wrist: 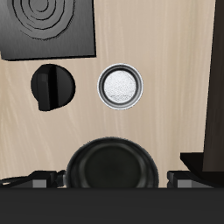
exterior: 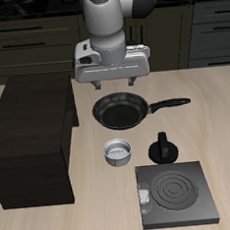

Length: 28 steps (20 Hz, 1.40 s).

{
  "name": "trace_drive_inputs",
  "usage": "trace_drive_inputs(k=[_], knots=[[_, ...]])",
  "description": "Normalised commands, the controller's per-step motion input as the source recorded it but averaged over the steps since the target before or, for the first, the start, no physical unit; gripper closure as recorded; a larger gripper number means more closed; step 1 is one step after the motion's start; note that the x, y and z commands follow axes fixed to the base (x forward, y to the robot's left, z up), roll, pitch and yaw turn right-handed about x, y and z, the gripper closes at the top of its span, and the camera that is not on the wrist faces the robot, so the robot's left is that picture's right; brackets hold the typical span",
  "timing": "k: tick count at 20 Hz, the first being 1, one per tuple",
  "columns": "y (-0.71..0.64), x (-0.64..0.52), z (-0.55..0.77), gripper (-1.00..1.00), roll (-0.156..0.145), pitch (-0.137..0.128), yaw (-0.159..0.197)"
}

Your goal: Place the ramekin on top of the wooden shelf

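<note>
Clearly, several risks can be named from this position. The gripper (exterior: 110, 85) is held high above the table, over the frying pan (exterior: 121, 111), while the ramekin (exterior: 118, 151) stands on the table nearer the front edge than the gripper, just past the pan's rim. If the descent is made without first moving forward, the pan could be struck instead of the cup. The stove's knob (exterior: 164, 148) stands beside the ramekin, apart from it, so a finger brought down on that side could hit it. The ramekin is small and round, and it is judged that a grip on its thin rim could slip, or the cup could be pushed away on the smooth table if the fingers are not centred. In the wrist view the ramekin (wrist: 120, 86) is seen clear of the stove's knob (wrist: 51, 87) and of the stove burner plate (wrist: 48, 28). The wooden shelf (exterior: 32, 134) stands to the side of the gripper, and its edge could be hit if the cup is carried too low. The jaws are spread apart, and nothing is held or touched by them.
</note>
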Motion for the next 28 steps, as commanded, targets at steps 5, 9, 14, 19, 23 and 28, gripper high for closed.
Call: trace_drive_inputs(k=[5,9,14,19,23,28], knots=[[0.15,0.31,-0.03,-1.0,0.035,-0.01,0.03],[0.03,0.19,0.04,-1.0,0.008,-0.009,0.012],[-0.01,0.19,0.06,-1.0,-0.009,-0.011,-0.021],[-0.03,0.15,0.14,-1.0,-0.025,-0.064,0.049],[-0.03,0.04,0.02,-1.0,0.006,0.001,-0.016],[0.0,0.0,-0.05,-1.0,0.007,0.007,-0.014]])
